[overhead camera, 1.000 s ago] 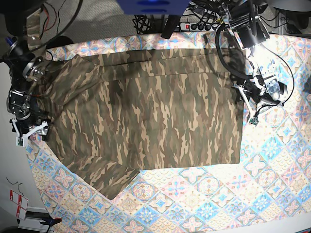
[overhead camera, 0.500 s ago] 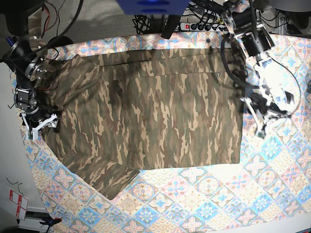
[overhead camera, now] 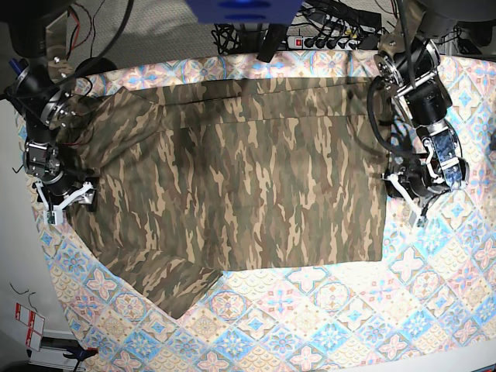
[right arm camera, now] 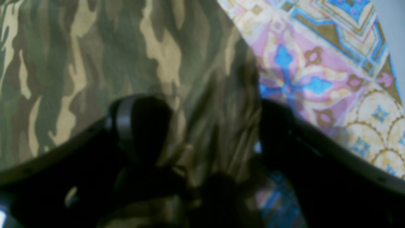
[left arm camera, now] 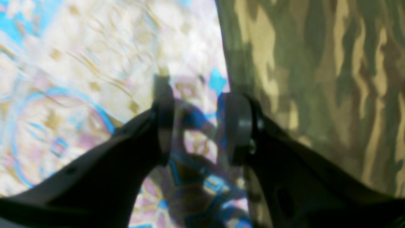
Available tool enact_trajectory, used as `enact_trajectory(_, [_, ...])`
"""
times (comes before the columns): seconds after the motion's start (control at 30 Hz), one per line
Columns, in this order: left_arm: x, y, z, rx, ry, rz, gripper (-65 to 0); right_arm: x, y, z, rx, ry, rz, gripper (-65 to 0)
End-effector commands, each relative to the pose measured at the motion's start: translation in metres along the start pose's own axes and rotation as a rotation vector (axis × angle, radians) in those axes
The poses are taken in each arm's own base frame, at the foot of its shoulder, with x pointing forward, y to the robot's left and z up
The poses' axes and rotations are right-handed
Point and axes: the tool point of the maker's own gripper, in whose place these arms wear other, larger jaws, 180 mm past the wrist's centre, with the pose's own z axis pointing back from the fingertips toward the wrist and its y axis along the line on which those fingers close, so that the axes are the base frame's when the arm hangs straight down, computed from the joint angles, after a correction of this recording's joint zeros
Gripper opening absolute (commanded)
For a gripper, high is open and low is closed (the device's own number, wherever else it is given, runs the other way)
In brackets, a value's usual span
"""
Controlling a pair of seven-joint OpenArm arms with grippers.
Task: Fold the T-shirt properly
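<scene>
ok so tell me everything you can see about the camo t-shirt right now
The T-shirt is soft fabric in olive, brown and tan camouflage, spread mostly flat on the patterned cloth. One short sleeve sticks out at the lower left in the base view; a fold line runs along the top. The right gripper, open, straddles bunched fabric at its left edge. The left gripper hangs open beside its right edge, over the cloth.

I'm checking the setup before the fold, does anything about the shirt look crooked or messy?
One thing: the T-shirt lies mostly flat on the patterned cloth, but its lower sleeve sticks out at an angle with a fold line across it, and the fabric near the right tool is bunched. Nothing looks torn or spilled.
</scene>
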Motion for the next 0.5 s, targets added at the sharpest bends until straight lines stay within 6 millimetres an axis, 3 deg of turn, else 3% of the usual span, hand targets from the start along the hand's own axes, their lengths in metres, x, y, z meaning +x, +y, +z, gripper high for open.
enact_trajectory(0.0, [0.018,0.004,0.003,0.000,-0.052,0.002,-38.4,0.025,-0.010,0.002,-0.014,-0.058,0.005,-16.8])
enact_trajectory(0.13, [0.002,-0.016,-0.013,-0.064,-0.021,0.020,-38.4,0.026,-0.011,0.002,-0.016,-0.060,0.006,-16.8])
enact_trajectory(0.23, [-0.002,-0.041,-0.027,-0.130,0.002,0.038,-38.4,0.027,-0.012,0.002,-0.023,-0.065,0.000,-16.8])
enact_trajectory(0.47, [-0.004,-0.076,-0.040,-0.198,0.014,0.047,-39.1,0.044,-0.012,0.000,-0.023,-0.096,-0.004,-16.8])
